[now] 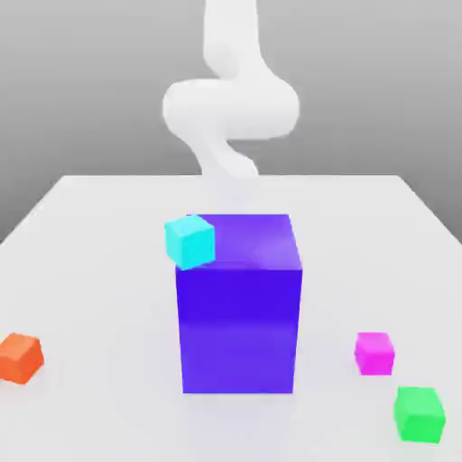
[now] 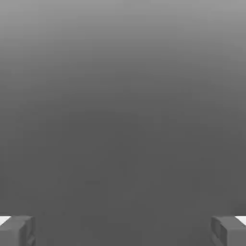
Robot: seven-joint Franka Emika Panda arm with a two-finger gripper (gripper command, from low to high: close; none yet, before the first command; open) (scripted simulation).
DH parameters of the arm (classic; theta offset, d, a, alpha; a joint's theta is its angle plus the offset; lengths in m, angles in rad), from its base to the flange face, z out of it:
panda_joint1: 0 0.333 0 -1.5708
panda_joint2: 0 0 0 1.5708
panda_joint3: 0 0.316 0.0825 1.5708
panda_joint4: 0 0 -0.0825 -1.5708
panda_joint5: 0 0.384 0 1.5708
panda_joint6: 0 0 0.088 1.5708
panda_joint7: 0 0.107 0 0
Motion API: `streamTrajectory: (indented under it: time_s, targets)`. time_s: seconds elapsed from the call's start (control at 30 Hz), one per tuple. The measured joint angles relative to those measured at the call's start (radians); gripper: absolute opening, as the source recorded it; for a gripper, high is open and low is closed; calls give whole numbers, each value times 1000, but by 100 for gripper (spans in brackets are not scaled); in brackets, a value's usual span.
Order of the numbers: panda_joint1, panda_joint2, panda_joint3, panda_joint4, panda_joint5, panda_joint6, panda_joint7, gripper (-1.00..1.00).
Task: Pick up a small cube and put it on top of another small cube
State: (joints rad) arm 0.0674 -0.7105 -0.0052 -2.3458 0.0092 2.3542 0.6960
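With the gripper (image 2: 123, 230) spread wide and holding nothing, the small magenta-pink cube (image 1: 374, 353) sits on the white table (image 1: 108, 298) at the exterior view's lower right, between the big blue-purple block (image 1: 239, 307) and the green cube (image 1: 420, 414).

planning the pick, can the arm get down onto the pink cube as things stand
Probably yes: the pink cube sits alone on the table, apart from the green cube and the big blue block, and the gripper is open.
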Motion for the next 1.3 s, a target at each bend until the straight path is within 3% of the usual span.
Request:
streamTrajectory:
  time_s: [0.5, 0.7, 0.9, 0.93, 1.17, 1.3]
  targets:
    - [357, 552, 40, -279, 48, 333, -634, 0]
    - [461, 769, 88, -387, -18, 466, -819, 0]
    - [499, 987, 44, -367, -81, 635, -807, 0]
    - [506, 1019, 36, -361, -85, 661, -804, -100]
    - [508, 1025, 35, -360, -88, 664, -801, -100]
    - [495, 905, 53, -383, -61, 568, -822, -100]
